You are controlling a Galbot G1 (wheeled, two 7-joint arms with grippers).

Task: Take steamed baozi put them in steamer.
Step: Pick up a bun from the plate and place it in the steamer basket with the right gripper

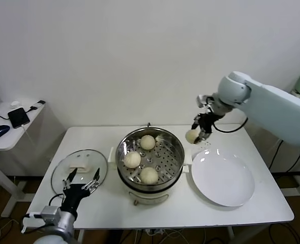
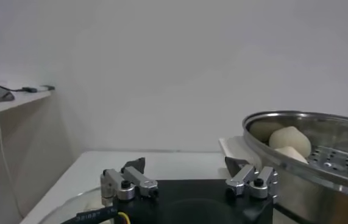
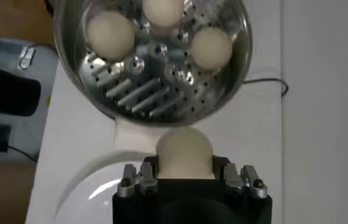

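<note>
One raised right pincer [image 1: 197,133] grips a baozi [image 1: 191,135] beside the steamer [image 1: 150,155]

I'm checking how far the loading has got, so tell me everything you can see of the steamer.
The steamer is a round, shiny steel pot with a perforated tray inside, sitting upright on a white base near the middle of the white table. It stands uncovered between the glass lid and the white plate. Three baozi rest on its tray. The right pincer holds a fourth beside its rim, above the table.
</note>
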